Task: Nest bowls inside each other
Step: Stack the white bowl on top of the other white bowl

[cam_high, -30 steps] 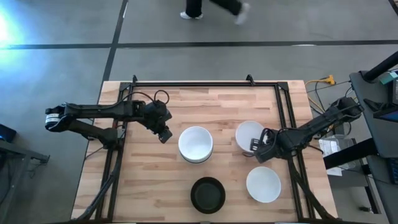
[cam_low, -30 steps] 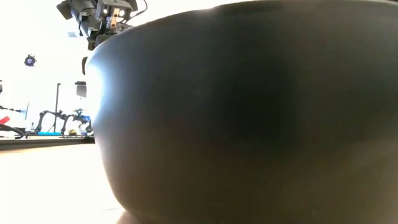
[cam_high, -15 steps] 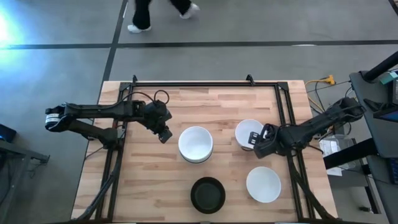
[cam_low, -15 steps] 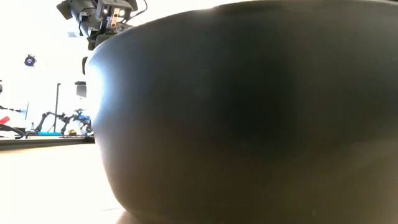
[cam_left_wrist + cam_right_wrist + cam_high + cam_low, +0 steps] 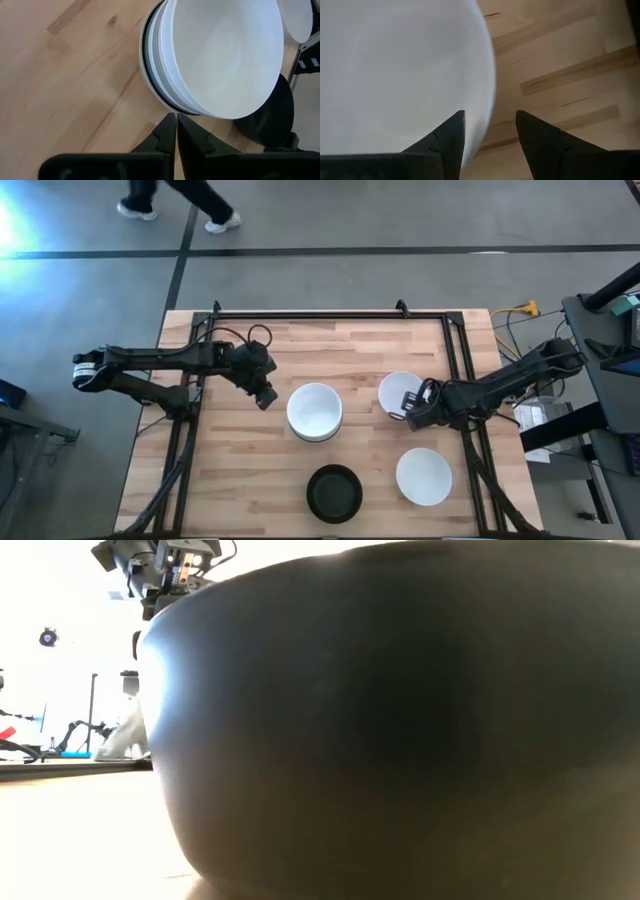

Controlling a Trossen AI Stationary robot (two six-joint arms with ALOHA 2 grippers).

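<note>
Partly done, by the look of it: a stack point(image 5: 315, 412) of nested bowls sits mid-frame in the high view, white on top. The left wrist view shows several white and pale rims packed together with a dark one among them, though how many bowls it holds cannot be counted.

Three bowls lie loose. A white bowl point(image 5: 398, 394) sits right of centre, a second white bowl point(image 5: 423, 476) lower right, and a black bowl point(image 5: 334, 492) at bottom centre, just below the stack. The black bowl fills nearly the whole low view, so little else shows there.

The right claw point(image 5: 412, 409) is at the lower right rim of the upper white bowl. Its fingers stand apart in the right wrist view, one over the bowl's inside and one outside over the bench point(image 5: 360, 350), straddling the rim but not yet pinched on it. My judgement is that this bowl is the one being picked up for the stack.

The left claw point(image 5: 265, 397) waits just left of the stack, fingers shut on nothing.

So what is left, as I read it, is three bowls to go in: this white one, the other white one and the black one.

A person's legs point(image 5: 180, 198) cross the floor at upper left, well away from the bench.
</note>
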